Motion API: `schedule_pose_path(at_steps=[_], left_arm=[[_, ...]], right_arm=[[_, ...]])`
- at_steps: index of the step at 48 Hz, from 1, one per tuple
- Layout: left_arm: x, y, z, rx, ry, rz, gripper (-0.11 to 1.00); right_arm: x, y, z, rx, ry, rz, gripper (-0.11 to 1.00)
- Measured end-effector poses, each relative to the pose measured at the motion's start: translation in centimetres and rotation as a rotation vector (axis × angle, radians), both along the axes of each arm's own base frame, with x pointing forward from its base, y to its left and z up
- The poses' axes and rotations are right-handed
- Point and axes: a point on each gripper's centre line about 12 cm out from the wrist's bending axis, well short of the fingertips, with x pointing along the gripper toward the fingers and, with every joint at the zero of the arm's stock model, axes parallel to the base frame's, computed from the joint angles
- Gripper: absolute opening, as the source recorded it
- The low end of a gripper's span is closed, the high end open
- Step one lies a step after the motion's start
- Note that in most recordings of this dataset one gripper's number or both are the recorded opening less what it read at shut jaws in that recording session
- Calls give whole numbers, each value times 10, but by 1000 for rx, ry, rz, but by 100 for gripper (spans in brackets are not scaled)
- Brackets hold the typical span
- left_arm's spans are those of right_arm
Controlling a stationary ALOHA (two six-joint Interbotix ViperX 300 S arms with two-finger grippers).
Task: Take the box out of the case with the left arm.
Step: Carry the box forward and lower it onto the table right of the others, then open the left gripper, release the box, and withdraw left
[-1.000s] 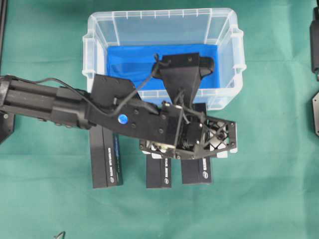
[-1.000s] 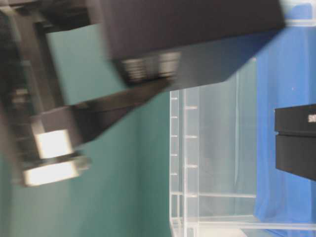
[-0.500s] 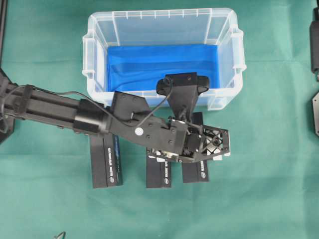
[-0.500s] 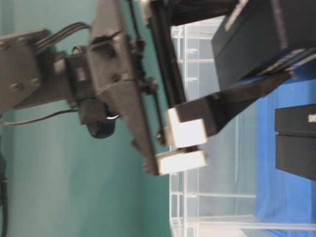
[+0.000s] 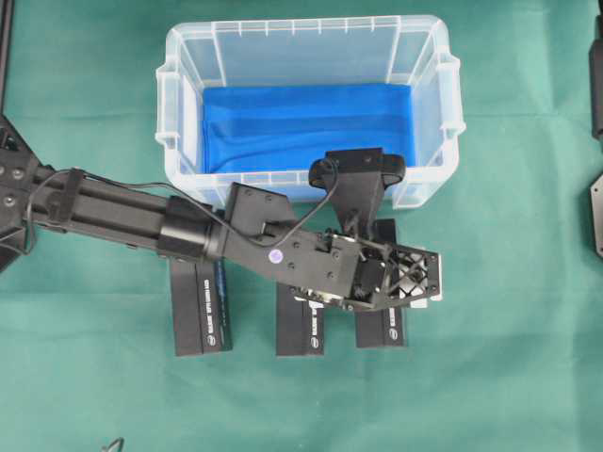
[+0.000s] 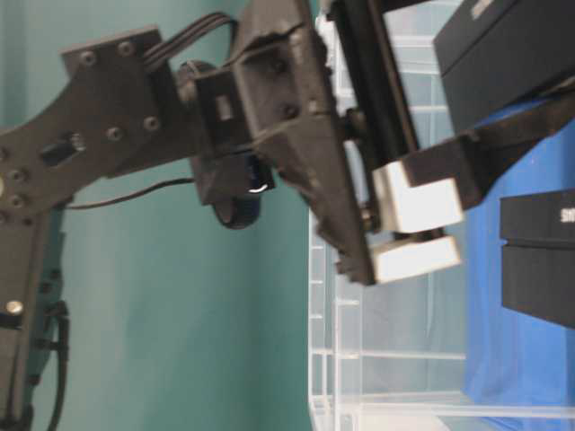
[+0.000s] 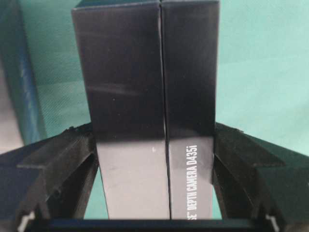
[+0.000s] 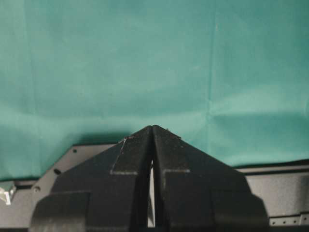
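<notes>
The case, a clear tub with a blue lining, has nothing in it. In front of it my left gripper, black lattice with white pieces, is shut on a black box. In the left wrist view both fingers press the long sides of the box, printed "DEPTH CAMERA D435i". I cannot tell whether the box rests on the cloth. My right gripper is shut on nothing above bare green cloth.
Two more black boxes lie on the green cloth in front of the case, one at the left and one in the middle, close beside the held box. Black parts of the right arm sit at the right edge.
The left arm has come down toward the cloth. The held box has shifted slightly right and forward with it. The jaws have kept their width.
</notes>
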Motion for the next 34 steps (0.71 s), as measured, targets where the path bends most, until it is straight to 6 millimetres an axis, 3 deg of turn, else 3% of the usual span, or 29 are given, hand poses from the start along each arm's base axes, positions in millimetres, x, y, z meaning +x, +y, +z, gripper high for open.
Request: schedule_pose_path(at_steps=[13, 30, 34], left_arm=[[-4, -5, -13, 2, 5, -25, 64], [-5, -7, -16, -1, 9, -62, 64], [-4, -7, -15, -2, 7, -61, 77]], right_arm=[[-1, 0, 1, 0, -8, 0, 0], [-1, 0, 0, -2, -5, 0, 0], [-1, 0, 1, 0, -6, 0, 0]])
